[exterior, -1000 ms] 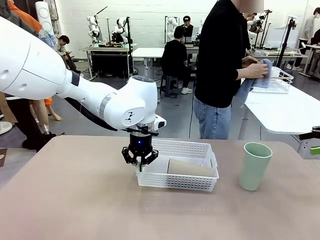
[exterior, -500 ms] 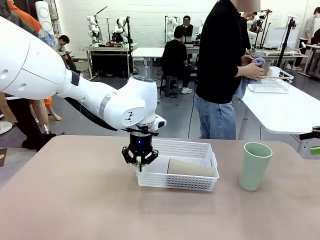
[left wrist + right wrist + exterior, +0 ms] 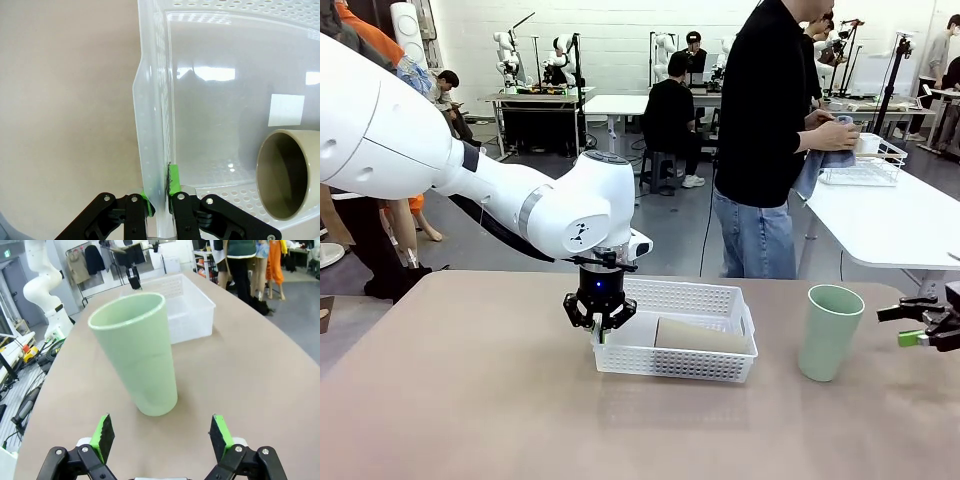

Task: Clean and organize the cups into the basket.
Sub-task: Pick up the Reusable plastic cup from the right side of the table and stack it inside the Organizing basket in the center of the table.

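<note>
The white mesh basket (image 3: 692,361) rests mid-table with a tan cup (image 3: 700,335) lying on its side inside. My left gripper (image 3: 601,318) is shut on the basket's left end wall. In the left wrist view the gripper (image 3: 160,197) pinches that wall (image 3: 154,125) between its green pads, and the tan cup's mouth (image 3: 282,180) shows inside. A mint green cup (image 3: 830,332) stands upright to the right of the basket. My right gripper (image 3: 920,325) is open beside it, a short way to its right. In the right wrist view the green cup (image 3: 137,352) stands ahead of the open gripper (image 3: 162,437).
Across the table a person (image 3: 765,130) wipes something with a blue cloth (image 3: 812,168) over a second white table (image 3: 890,215) that carries a wire basket (image 3: 860,165). Bare tabletop lies in front of the basket and at the left.
My right gripper has come in from the right edge toward the green cup. The left gripper and the basket have not moved. The person has shifted slightly while wiping.
</note>
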